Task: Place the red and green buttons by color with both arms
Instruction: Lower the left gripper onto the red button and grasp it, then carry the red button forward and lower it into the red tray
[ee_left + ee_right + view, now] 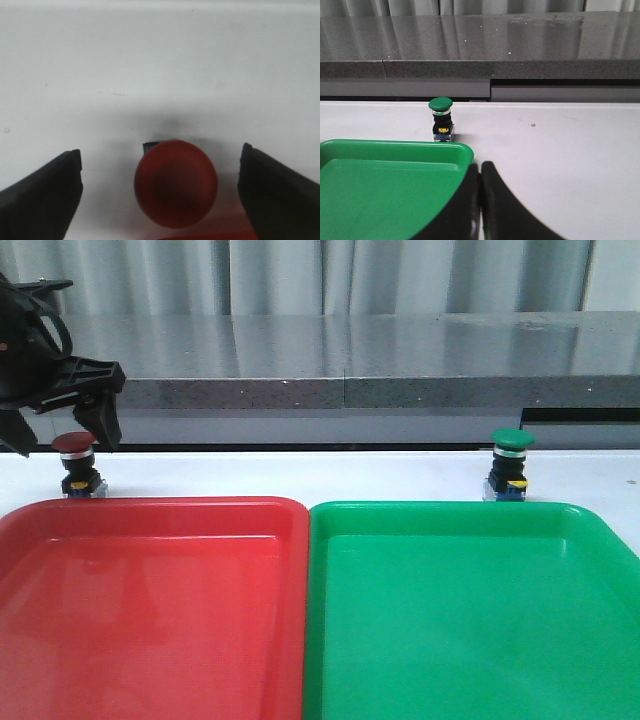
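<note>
Nearest the robot lie the two trays, red tray [150, 610] on the left and green tray [470, 610] on the right, edges touching, both bare of buttons. Just beyond their far rims, on the white table [300, 475], stand the buttons, each upright and behind the tray of its own color: the red button [75, 462] near the left edge, the green button [511, 462] toward the right.

Over the red button hangs the left hand [62, 435], its fingers [45, 195] spread wide with the cap [175, 183] between them and touching neither. The right hand [480, 200] sits well short of the green button [441, 119], higher than the green tray's corner [465, 150], fingers pressed together on nothing.

Each button looks small, light and rigid: hard plastic, unlikely to crush. The domed cap is smooth and rounded, so a pinch there would likely slip or tilt the piece. The black body under the cap, or the squarer base, probably offers a surer hold. Being top-heavy on a narrow foot, a button may topple if one finger reaches it first, so centering matters.

Farther back runs a grey stone ledge [380, 390].
</note>
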